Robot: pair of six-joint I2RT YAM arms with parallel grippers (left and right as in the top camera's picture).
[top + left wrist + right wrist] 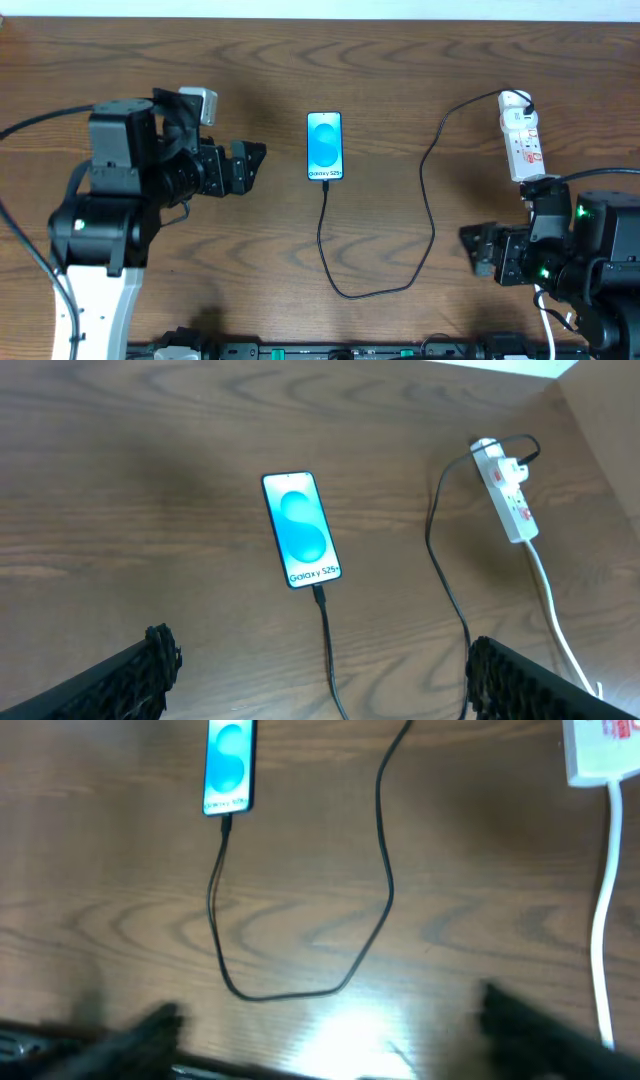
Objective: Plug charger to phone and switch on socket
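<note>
The phone (324, 146) lies flat at mid-table, its light blue screen up. The charger (430, 205), a thin black cable, meets the phone's near edge, loops toward the front and runs up to a plug in the white socket (522, 135) at the far right. My left gripper (256, 165) hovers open left of the phone, holding nothing. In the left wrist view the phone (300, 530), charger (325, 630) and socket (508, 500) lie beyond the left gripper (320, 680). My right gripper (472, 252) sits open and empty, near the front right, below the socket. In the right wrist view, motion-blurred fingers (520, 1020) stand wide apart.
The socket's white lead (603, 900) trails toward the front right beside my right arm. Thick black arm cables (30, 260) hang at the left edge. A dark rail (330, 350) runs along the table's front edge.
</note>
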